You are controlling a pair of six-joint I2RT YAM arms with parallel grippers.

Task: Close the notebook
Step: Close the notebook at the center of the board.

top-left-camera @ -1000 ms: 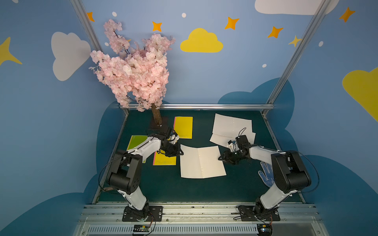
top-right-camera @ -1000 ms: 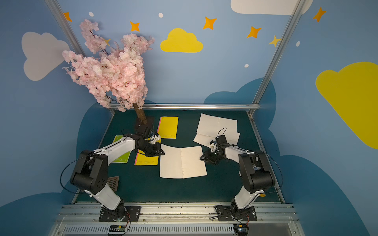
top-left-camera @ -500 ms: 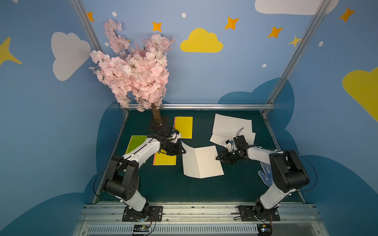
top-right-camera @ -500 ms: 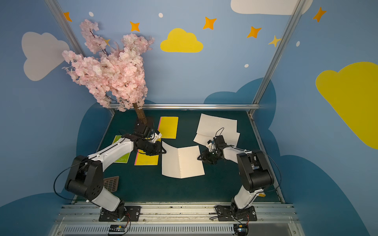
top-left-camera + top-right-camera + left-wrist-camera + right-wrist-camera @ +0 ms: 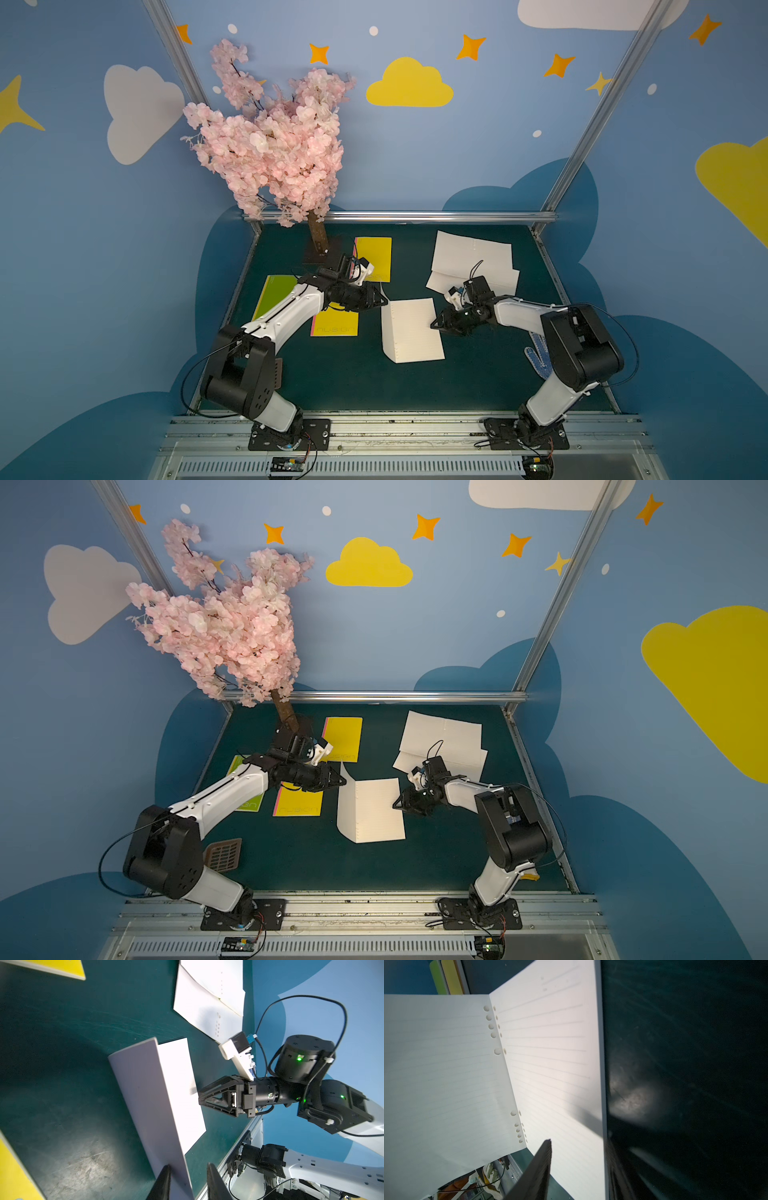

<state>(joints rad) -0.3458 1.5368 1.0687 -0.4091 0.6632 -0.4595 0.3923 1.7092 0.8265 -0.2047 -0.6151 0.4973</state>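
The notebook (image 5: pixel 411 328) (image 5: pixel 374 808) lies mid-table with white lined pages showing. Its right half is flat on the mat. Its left half (image 5: pixel 145 1093) stands nearly upright. My left gripper (image 5: pixel 384 301) (image 5: pixel 188 1165) is partway along the upper edge of that raised half. Its jaws are open, and the page edge sits between them against one finger (image 5: pixel 164 1176). My right gripper (image 5: pixel 433 326) (image 5: pixel 579 1139) is at the right edge of the flat half. It is open, with one finger (image 5: pixel 542 1159) over the page and the other at the edge.
Loose white sheets (image 5: pixel 471 257) lie at the back right. Two yellow notebooks (image 5: pixel 372 257) (image 5: pixel 336 326) and a green one (image 5: pixel 278 291) lie left of centre. The blossom tree's trunk (image 5: pixel 318 237) stands at the back left. A glove (image 5: pixel 540 359) lies near the right arm.
The notebook's left half has swung from flat to nearly upright, carried rightward by my left gripper, whose jaws have spread apart. The right gripper has stayed at the right edge.
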